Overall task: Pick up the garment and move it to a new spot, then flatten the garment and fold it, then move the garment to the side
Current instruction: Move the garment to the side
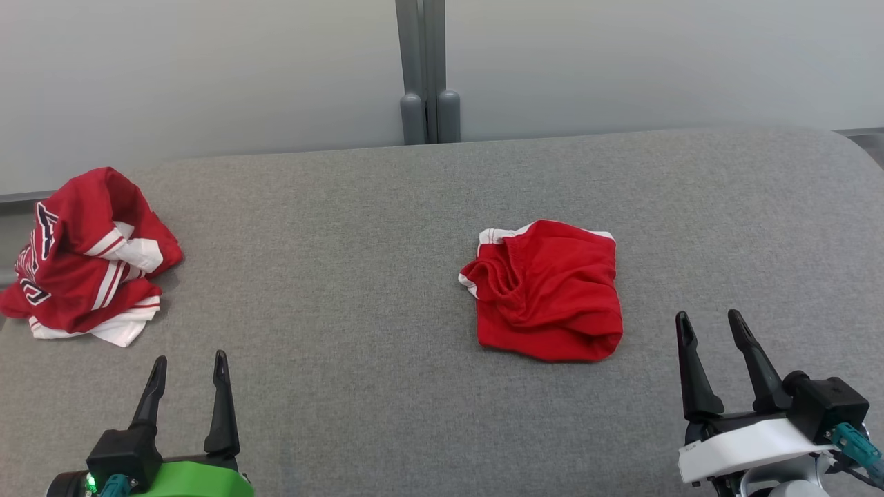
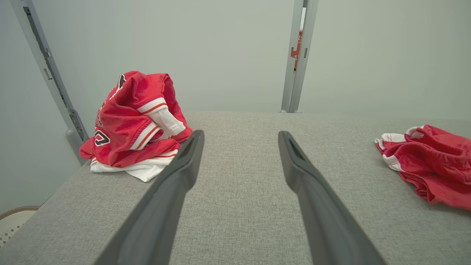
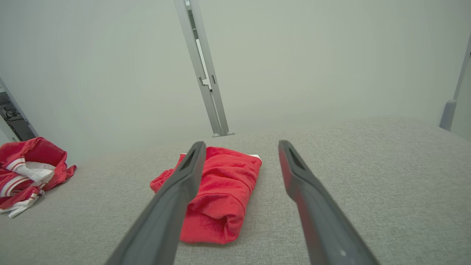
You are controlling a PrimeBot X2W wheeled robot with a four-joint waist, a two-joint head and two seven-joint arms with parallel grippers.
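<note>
Left gripper (image 1: 190, 357) and right gripper (image 1: 708, 315): fingers spread wide, nothing held, both at the near edge of the grey desk (image 1: 345, 290).

Garment, red shorts (image 1: 549, 290): bunched mid-desk, just beyond the right gripper. Judged light, limp, not slippery. Best hold is probably the gathered waistband on its left side.

Crumpled red jersey (image 1: 86, 255): far left, well apart.
</note>
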